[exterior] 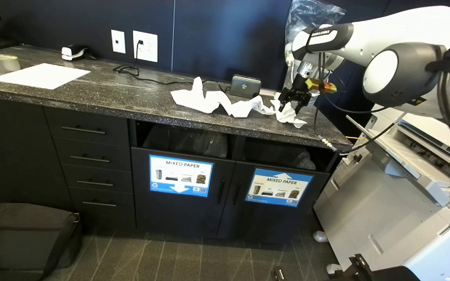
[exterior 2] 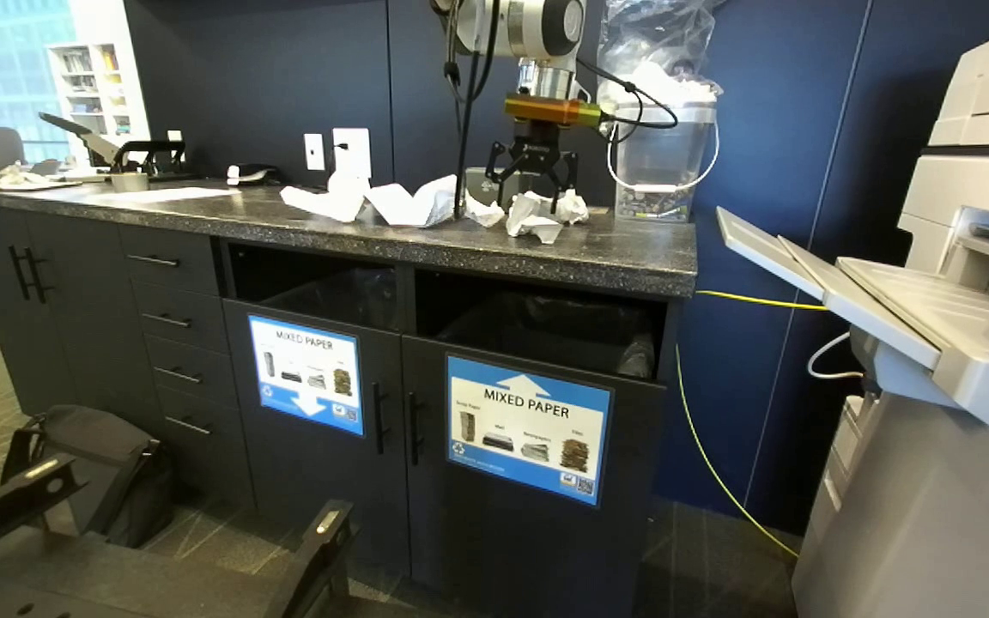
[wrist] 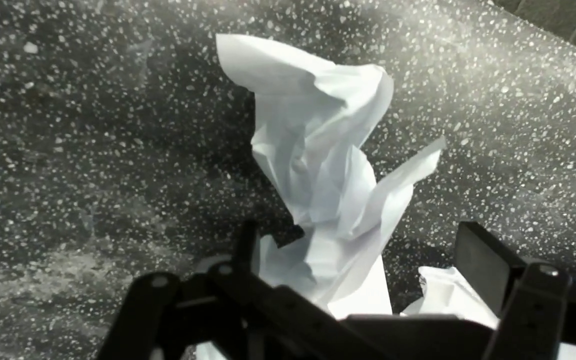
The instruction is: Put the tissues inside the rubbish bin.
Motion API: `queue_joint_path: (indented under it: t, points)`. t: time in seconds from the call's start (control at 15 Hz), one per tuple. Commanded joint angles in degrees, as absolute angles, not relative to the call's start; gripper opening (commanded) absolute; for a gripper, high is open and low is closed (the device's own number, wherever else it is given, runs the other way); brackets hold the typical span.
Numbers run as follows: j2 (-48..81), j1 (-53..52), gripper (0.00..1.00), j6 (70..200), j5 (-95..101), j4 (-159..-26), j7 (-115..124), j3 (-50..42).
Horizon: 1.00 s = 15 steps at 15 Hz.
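Several crumpled white tissues lie in a row on the dark speckled counter. In an exterior view they are a right tissue (exterior: 289, 117), a middle strip (exterior: 240, 109) and a left tissue (exterior: 195, 99). My gripper (exterior: 289, 108) is open and low over the right tissue. In an exterior view the gripper (exterior 2: 529, 202) has its fingers around the right tissue (exterior 2: 537, 225). In the wrist view the gripper (wrist: 360, 237) is open, with a tissue (wrist: 318, 190) between its fingers. Dark-lined bins (exterior 2: 537, 326) show in the cabinet openings. A clear bucket-like bin (exterior 2: 666, 146) stands on the counter.
A small dark box (exterior: 245, 86) stands behind the tissues, by the wall. A white sheet (exterior: 39, 76), a round container (exterior: 4, 62) and a stapler-like object (exterior: 74, 52) lie at the counter's left. A printer (exterior: 397, 195) stands at the right. A cable (exterior: 150, 80) runs along the back.
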<state>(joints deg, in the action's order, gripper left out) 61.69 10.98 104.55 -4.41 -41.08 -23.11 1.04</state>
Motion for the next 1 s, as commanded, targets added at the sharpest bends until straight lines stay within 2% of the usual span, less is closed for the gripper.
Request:
queue_joint_path:
  t: [0.0,0.07,0.2,0.6,0.67,0.93]
  points:
    - [64.5,10.9,1.00,102.4,-4.4,-35.7,-21.5,0.8]
    - [64.7,10.9,0.80,102.5,-4.3,-35.5,-21.3,0.7]
    - [65.0,10.8,0.68,102.5,-4.2,-35.1,-21.0,0.6]
    - [65.2,10.8,0.19,102.4,-4.1,-34.9,-20.0,0.3]
    - [65.2,10.8,0.14,102.3,-4.1,-34.8,-19.9,0.2]
    - [65.2,10.8,0.06,102.0,-4.1,-34.6,-19.3,0.2]
